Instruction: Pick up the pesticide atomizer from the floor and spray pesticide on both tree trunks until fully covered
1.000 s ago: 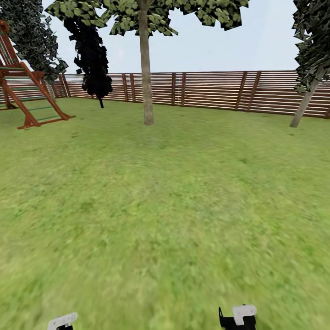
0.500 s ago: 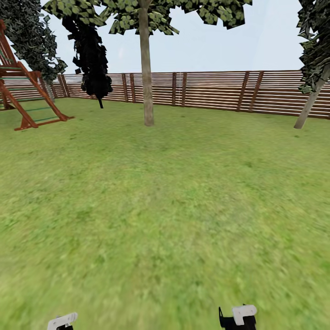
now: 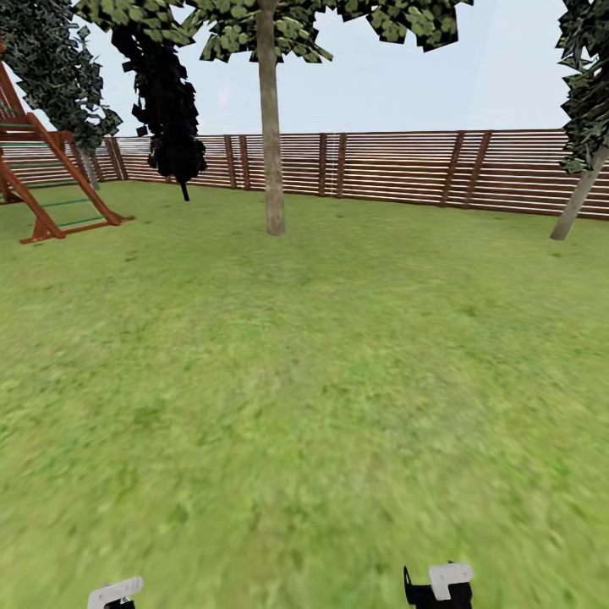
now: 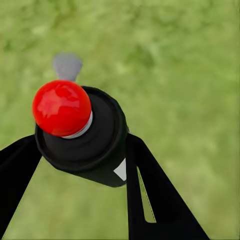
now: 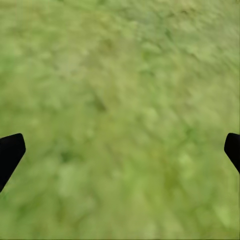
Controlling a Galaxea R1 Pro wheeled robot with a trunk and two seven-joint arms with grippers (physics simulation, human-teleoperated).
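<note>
The pesticide atomizer (image 4: 82, 135), a dark bottle with a round red top, sits between the black fingers of my left gripper (image 4: 84, 145), which is shut on it above the grass. My right gripper (image 5: 122, 150) is open over the lawn with nothing between its fingertips. Both wrists show at the bottom edge of the head view, the left (image 3: 114, 592) and the right (image 3: 440, 584). A tree with a thick, straight, pale tree trunk (image 3: 272, 161) and a green canopy stands far ahead, centre-left. The garden lawn (image 3: 304, 381) stretches between me and it.
A brown slat fence (image 3: 397, 167) bounds the lawn at the back. A red wooden play frame (image 3: 46, 182) stands at far left, near a dark columnar tree (image 3: 169, 110). Another tree with a slanted pale trunk (image 3: 577, 203) stands at the far right.
The whole head view has crept forward: the play frame slid left, the right tree slid right. Both grippers look as they did before.
</note>
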